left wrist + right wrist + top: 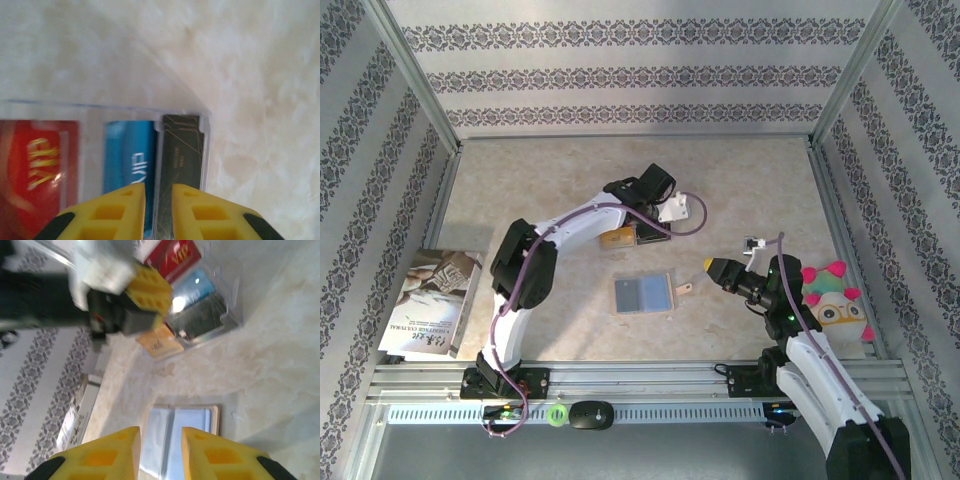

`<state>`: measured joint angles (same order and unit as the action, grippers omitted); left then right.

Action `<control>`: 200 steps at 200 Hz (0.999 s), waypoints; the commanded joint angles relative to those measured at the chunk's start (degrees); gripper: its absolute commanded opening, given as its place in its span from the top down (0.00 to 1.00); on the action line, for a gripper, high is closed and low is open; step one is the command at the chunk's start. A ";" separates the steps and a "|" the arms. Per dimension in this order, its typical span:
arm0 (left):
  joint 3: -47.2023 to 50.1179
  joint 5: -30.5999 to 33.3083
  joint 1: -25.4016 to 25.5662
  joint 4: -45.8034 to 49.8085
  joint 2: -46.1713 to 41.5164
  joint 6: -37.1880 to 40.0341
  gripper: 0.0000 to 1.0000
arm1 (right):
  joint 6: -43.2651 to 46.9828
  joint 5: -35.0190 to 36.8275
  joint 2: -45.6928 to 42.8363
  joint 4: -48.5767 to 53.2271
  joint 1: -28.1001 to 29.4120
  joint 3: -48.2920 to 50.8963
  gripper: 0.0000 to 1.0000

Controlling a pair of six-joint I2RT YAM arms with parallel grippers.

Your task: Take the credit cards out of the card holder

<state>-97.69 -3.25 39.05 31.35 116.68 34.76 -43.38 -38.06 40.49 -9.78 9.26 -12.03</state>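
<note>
1. The left arm [570, 218] and right arm [820, 365] both have white shell links and black joint housings.
2. A purple cable [508, 300] runs along each arm.
3. The left hand [158, 212] and right hand [160, 455] each end in two yellow fingers [120, 212] with square moulded recesses and black patches at the root.
4. Each arm stands on a black base [505, 380].
5. A small green light [790, 320] glows on the right arm.

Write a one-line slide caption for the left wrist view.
Left end effector, slightly open, above a clear tray holding a red card, a blue card and a dark card.
</note>
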 commanded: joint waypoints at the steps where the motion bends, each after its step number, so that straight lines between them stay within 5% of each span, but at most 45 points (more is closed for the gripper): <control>1: 6.99 -2.38 -2.09 -17.15 -15.82 -17.39 0.71 | 5.13 1.82 4.55 3.55 6.19 -3.14 0.69; 51: 35.73 0.99 -4.50 -30.63 -40.08 -47.71 0.44 | 15.19 14.96 21.79 9.26 27.66 -13.33 0.66; 86: 56.48 2.58 -8.25 -36.81 -59.60 -63.47 0.00 | 20.36 23.18 34.74 11.87 38.84 -22.62 0.64; 129: 61.70 4.94 -9.05 -27.68 -72.71 -66.99 0.00 | 27.17 33.47 47.18 20.16 46.05 -34.51 0.63; 200: 63.83 4.22 -10.20 -19.77 -77.21 -66.79 0.00 | 32.70 43.40 57.90 28.67 51.81 -45.17 0.56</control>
<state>-35.20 1.67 29.87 8.32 40.60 -30.63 -13.72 -0.49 95.48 13.61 59.70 -54.30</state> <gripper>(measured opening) 0.994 0.428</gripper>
